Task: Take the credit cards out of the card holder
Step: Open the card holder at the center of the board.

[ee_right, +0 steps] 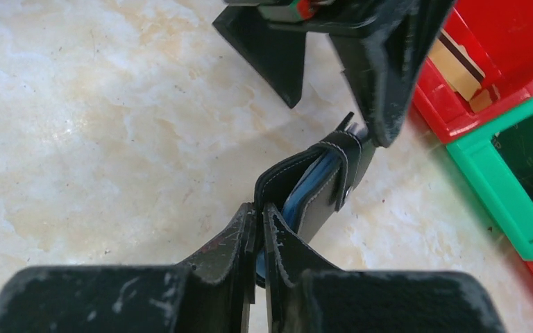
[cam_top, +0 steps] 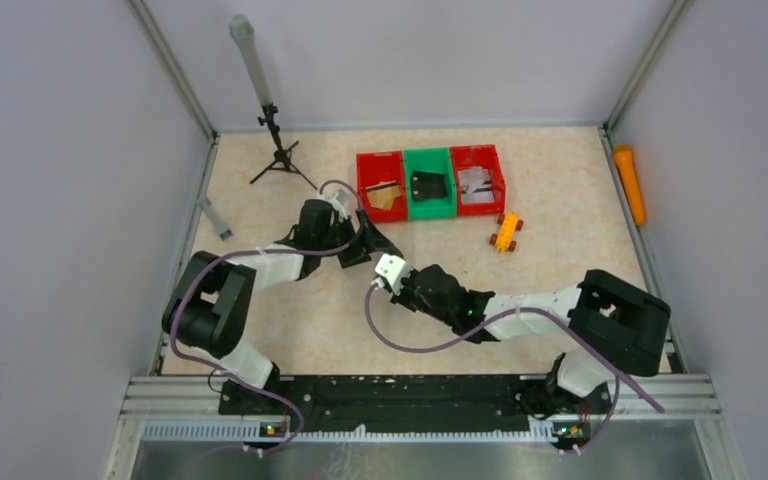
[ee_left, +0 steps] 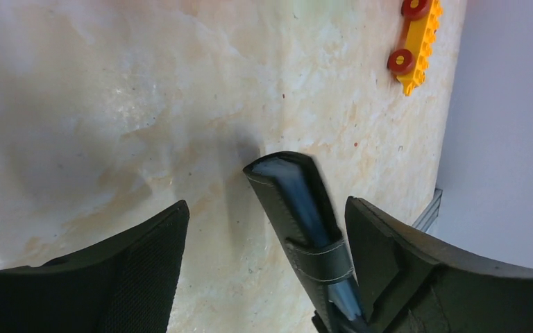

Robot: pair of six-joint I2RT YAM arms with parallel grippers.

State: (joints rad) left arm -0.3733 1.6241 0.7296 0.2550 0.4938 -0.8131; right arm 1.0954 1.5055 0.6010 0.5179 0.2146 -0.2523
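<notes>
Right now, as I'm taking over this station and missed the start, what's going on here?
The right gripper has its fingers shut on one edge of the black card holder, holding it on edge over the table. The left gripper is open, its fingers either side of the holder's strapped end, one nearly against it. The strap looks fastened, and I see no card out of it yet.

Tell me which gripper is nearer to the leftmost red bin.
Left. The left gripper is just in front of that red bin; the right gripper is further from it, jaws shut on the card holder.
</notes>
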